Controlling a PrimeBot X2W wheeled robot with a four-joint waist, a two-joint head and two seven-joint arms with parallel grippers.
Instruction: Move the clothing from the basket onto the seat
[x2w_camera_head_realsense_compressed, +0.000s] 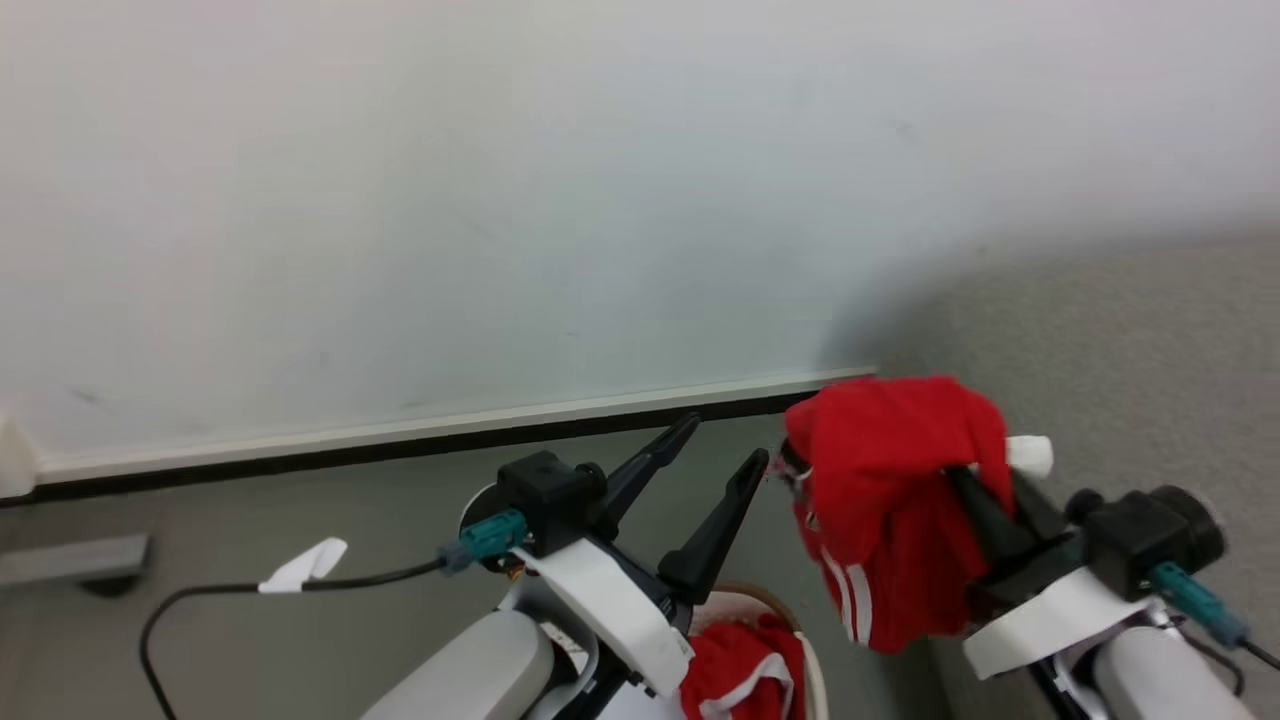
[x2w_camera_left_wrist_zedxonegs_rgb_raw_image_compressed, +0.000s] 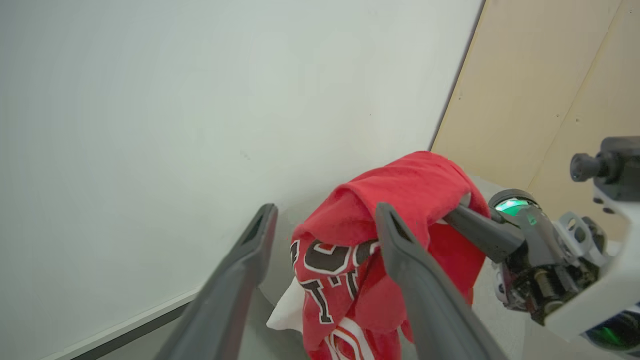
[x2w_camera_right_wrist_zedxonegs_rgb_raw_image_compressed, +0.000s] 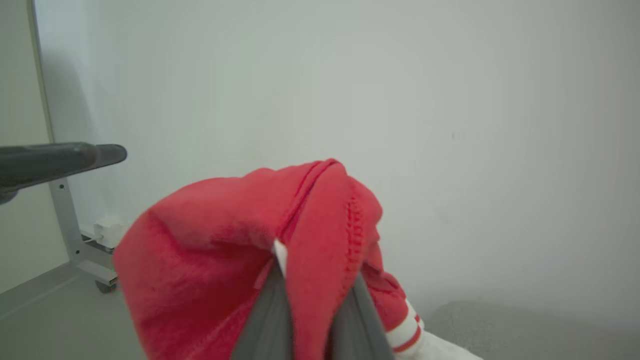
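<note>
A piece of the red clothing (x2w_camera_head_realsense_compressed: 890, 500) with white stripes hangs in the air, and my right gripper (x2w_camera_head_realsense_compressed: 965, 480) is shut on its upper fold. The left wrist view shows black-and-white lettering on that clothing (x2w_camera_left_wrist_zedxonegs_rgb_raw_image_compressed: 345, 260), draped over the right gripper (x2w_camera_left_wrist_zedxonegs_rgb_raw_image_compressed: 470, 222). In the right wrist view the clothing (x2w_camera_right_wrist_zedxonegs_rgb_raw_image_compressed: 225, 230) covers my fingers (x2w_camera_right_wrist_zedxonegs_rgb_raw_image_compressed: 267, 315). My left gripper (x2w_camera_head_realsense_compressed: 725, 440) stands open just left of the hanging piece, holding nothing. More red clothing (x2w_camera_head_realsense_compressed: 745, 670) lies in the basket (x2w_camera_head_realsense_compressed: 812, 665) at the bottom edge. The grey seat (x2w_camera_head_realsense_compressed: 1120, 360) lies to the right, behind the held piece.
A white wall (x2w_camera_head_realsense_compressed: 500, 200) with a dark baseboard (x2w_camera_head_realsense_compressed: 400, 445) stands close ahead. A black cable (x2w_camera_head_realsense_compressed: 200, 595) with a white tag hangs from my left gripper's camera, and a grey foot (x2w_camera_head_realsense_compressed: 70, 560) is on the floor at left. A beige panel (x2w_camera_left_wrist_zedxonegs_rgb_raw_image_compressed: 540, 90) and a wheeled metal frame (x2w_camera_right_wrist_zedxonegs_rgb_raw_image_compressed: 67, 220) stand nearby.
</note>
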